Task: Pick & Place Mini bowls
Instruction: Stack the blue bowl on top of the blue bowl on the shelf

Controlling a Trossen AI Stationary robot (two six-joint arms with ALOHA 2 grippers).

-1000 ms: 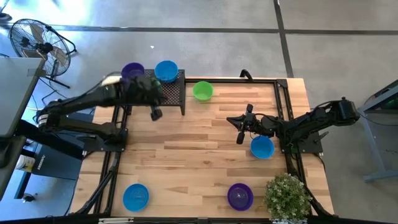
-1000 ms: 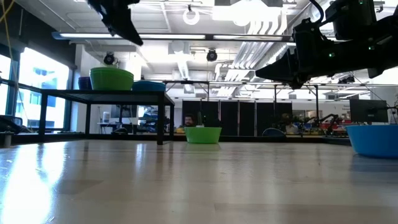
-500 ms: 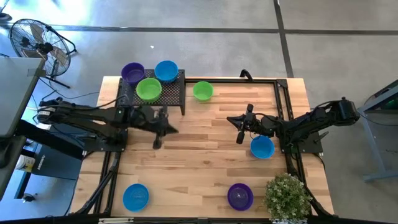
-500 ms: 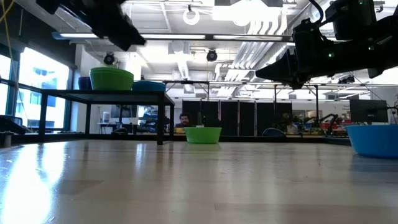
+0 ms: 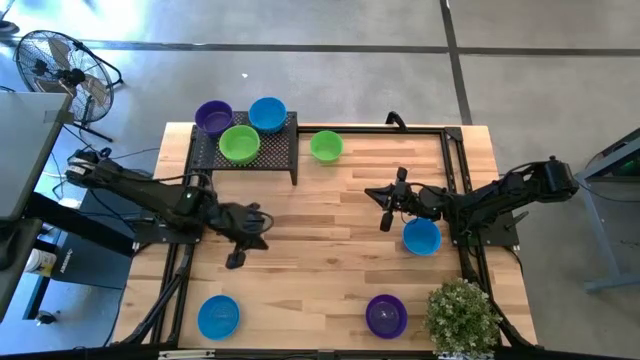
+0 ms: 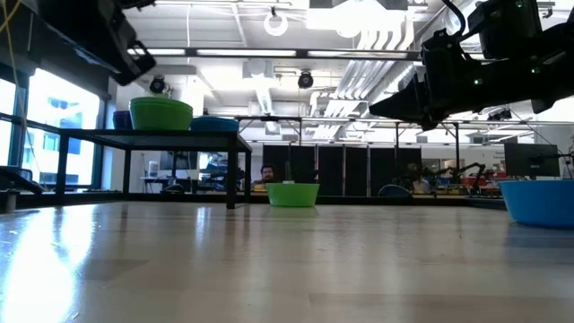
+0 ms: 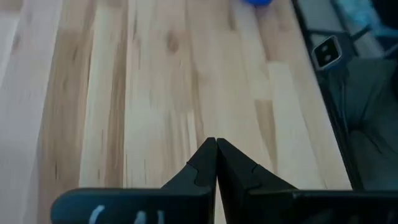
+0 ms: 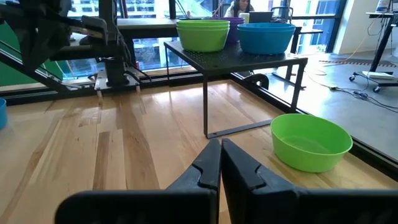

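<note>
Left claw (image 5: 238, 258) hovers pinched over bare table (image 5: 320, 260), apparently tilted down

We find no legible text, label, brand, number or sign in any view. White strokes show on the dark body of the left gripper (image 7: 216, 163), just behind its pressed-together fingers, but they are cut off at the frame edge and we cannot read them.
</note>
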